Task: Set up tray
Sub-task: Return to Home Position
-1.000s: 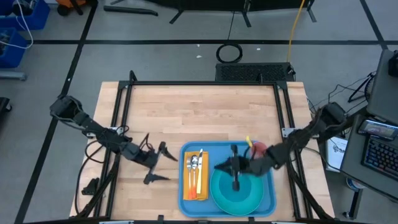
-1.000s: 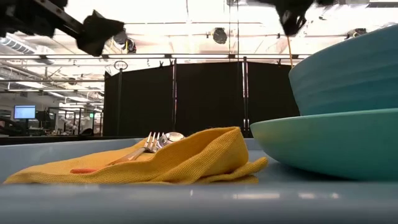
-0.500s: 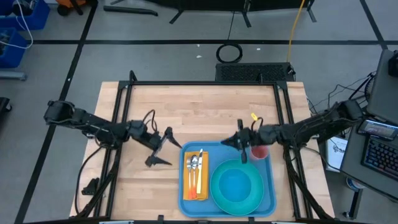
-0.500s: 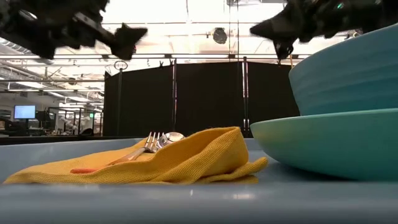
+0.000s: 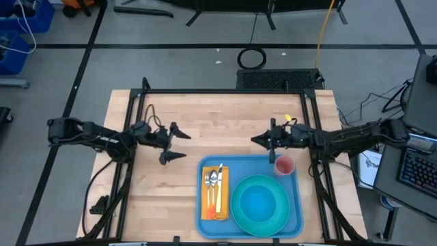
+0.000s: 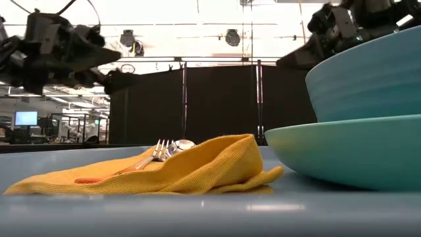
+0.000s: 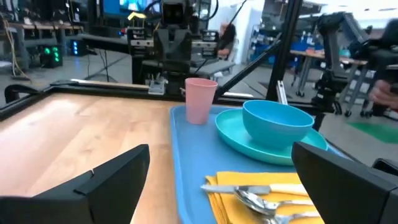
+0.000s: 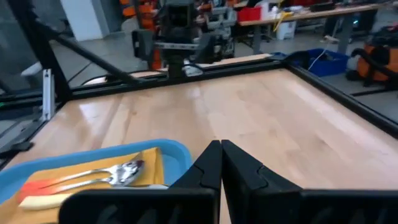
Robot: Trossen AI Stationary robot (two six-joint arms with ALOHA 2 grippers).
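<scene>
Fingers of the left gripper (image 5: 183,145) are spread wide with nothing between them, and those of the right gripper (image 5: 257,140) are pressed together on nothing. We see both hanging over bare wood, the left toward the table's left side, the right just beyond the tray's far rim, tips facing each other. The tray (image 5: 242,166) lies at the near edge of the wooden table (image 5: 218,116), right of centre. It carries an orange napkin (image 5: 213,208) with cutlery (image 5: 216,183), a teal plate (image 5: 236,205) and a pink cup (image 5: 284,165) in its far right corner.

Around the black-framed table we see grey floor crossed by dark lines, with a cable coil (image 5: 251,58) beyond. Only the low view gives us the black partition panels (image 6: 217,99) and bright ceiling lights. The left wrist view shows a blue bowl (image 7: 277,121) standing on the plate, which from overhead blends into it. In the low view plate and bowl are cut off at the right edge, and we can tell the fork and spoon apart there.
</scene>
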